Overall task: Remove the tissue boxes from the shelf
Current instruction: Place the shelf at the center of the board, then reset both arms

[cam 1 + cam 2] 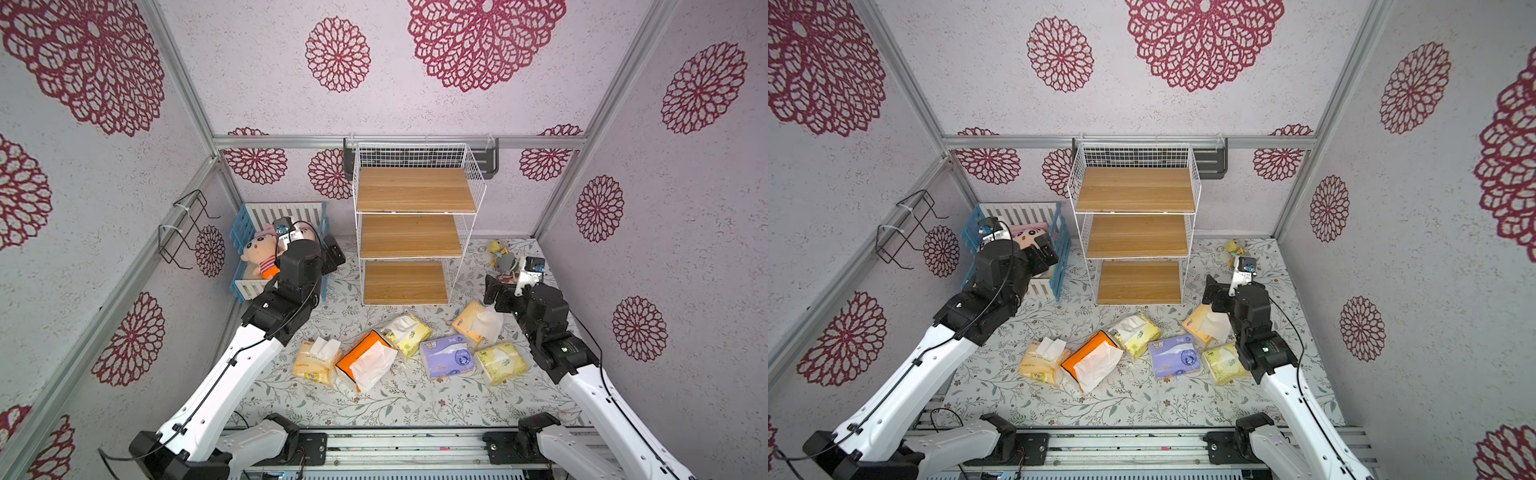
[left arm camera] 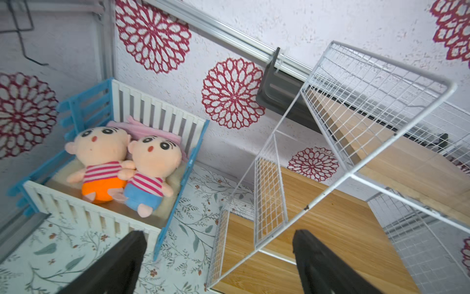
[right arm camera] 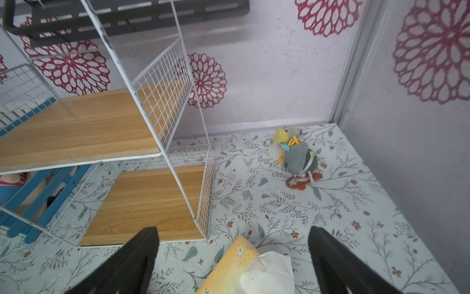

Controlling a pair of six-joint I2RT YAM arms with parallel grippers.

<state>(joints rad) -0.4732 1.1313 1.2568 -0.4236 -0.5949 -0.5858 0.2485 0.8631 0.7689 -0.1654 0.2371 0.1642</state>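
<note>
Tissue boxes [image 1: 446, 357]: all six on surface [image 1: 374, 407] | shelf [image 1: 415, 189]: bare | left claw [image 2: 218, 233], right claw [image 3: 234, 229]: wide, empty | you: retract slowly, clear of that shelf.

- A robot test cell dressed up as a child's room.
- Bare aluminium frame posts [image 1: 399, 142] hold thin wall panels [image 1: 337, 54] printed with crimson rosettes.
- Two robot arms [image 1: 224, 374] stand on a metal rail [image 1: 415, 451] at the edge of the leaf-print surface [image 1: 374, 399].
- Nursery props: a toy crib [image 2: 157, 114] holding plush dolls [image 2: 101, 155], and a small wire shelf [image 1: 415, 189].
</note>
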